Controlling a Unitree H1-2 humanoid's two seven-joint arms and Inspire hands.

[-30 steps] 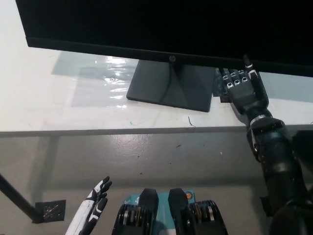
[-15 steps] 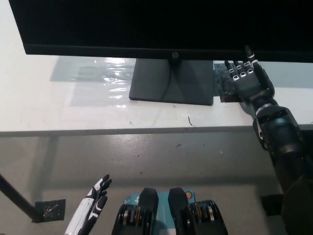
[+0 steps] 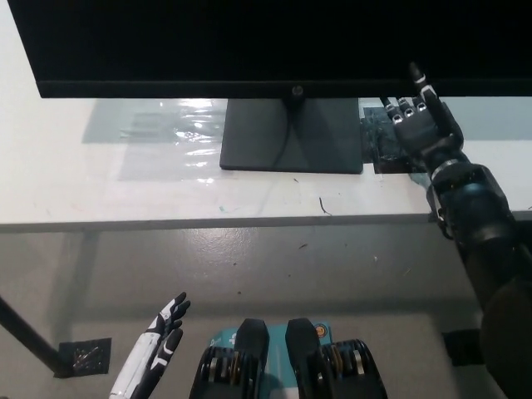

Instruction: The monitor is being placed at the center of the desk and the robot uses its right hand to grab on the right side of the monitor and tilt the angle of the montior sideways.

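Monitor (image 3: 249, 41) has swung squarer; right hand (image 3: 424, 125) at its lower edge.

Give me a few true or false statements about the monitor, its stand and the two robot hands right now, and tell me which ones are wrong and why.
1. The black right hand is at the monitor bottom edge, right of the stand. True.
2. The white left hand grips the monitor. False: it rests low at lower left, open, holding nothing.
3. The stand sits on the white desk. True.
4. The right hand holds the stand's base. False: it is beside the base, not on it.
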